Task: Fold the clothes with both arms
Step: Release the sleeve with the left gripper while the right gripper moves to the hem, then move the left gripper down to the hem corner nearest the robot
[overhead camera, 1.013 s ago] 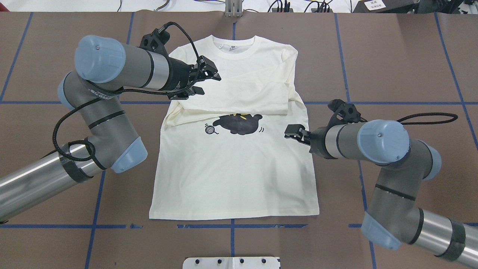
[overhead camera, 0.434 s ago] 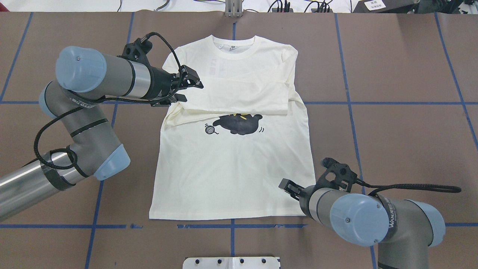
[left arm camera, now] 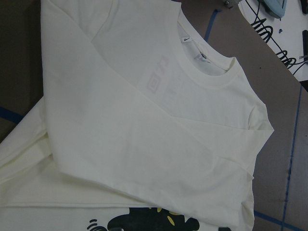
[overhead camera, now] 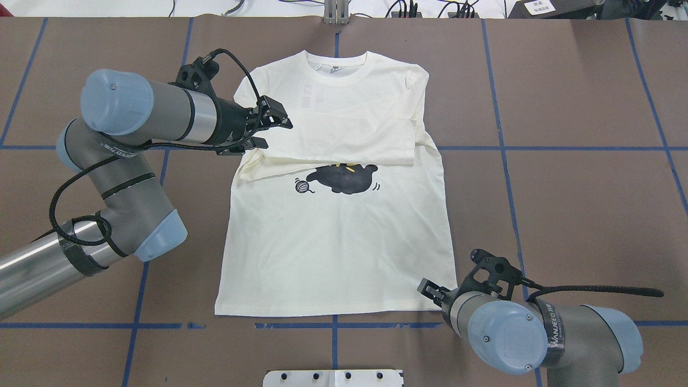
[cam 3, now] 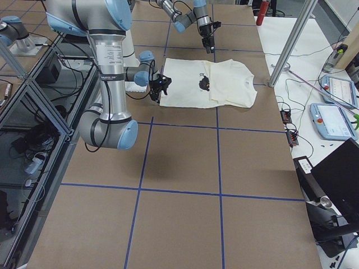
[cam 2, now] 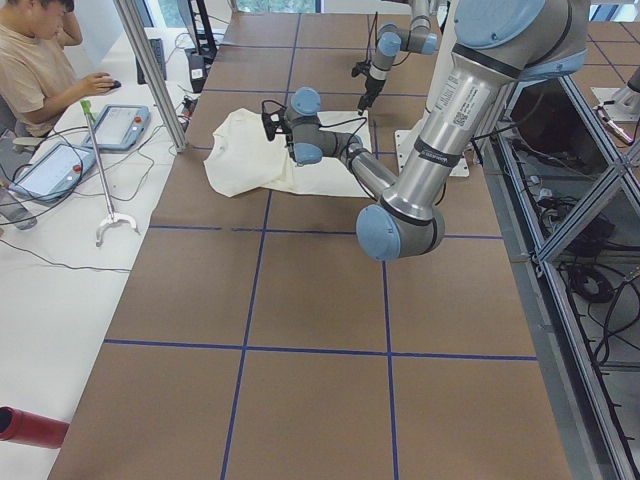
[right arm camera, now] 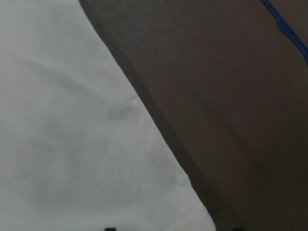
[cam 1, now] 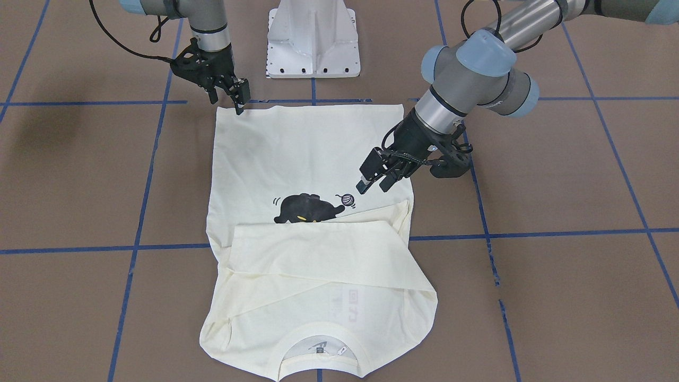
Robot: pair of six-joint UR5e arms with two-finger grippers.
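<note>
The cream long-sleeved T-shirt (overhead camera: 333, 252) lies flat, print side up, in the middle of the brown table (overhead camera: 580, 97). Both its sleeves are folded across the chest and hide the top of the black cat print (overhead camera: 346, 178). The white pedestal base (cam 1: 313, 42) stands just off the shirt's hem, and blue tape lines (overhead camera: 564, 149) run out from under the shirt. Beyond the shirt's collar end a person (cam 2: 35, 65) sits at a white bench.

The left gripper (overhead camera: 271, 127) hovers over the shirt's side edge by the folded sleeves, jaws wide and holding nothing. The right gripper (cam 1: 238, 101) is at the shirt's hem corner, jaws spread, with one tip over the cloth and the other over the table.

Faint lettering shows through the chest fabric but cannot be read, and the neck label is too small to make out
</note>
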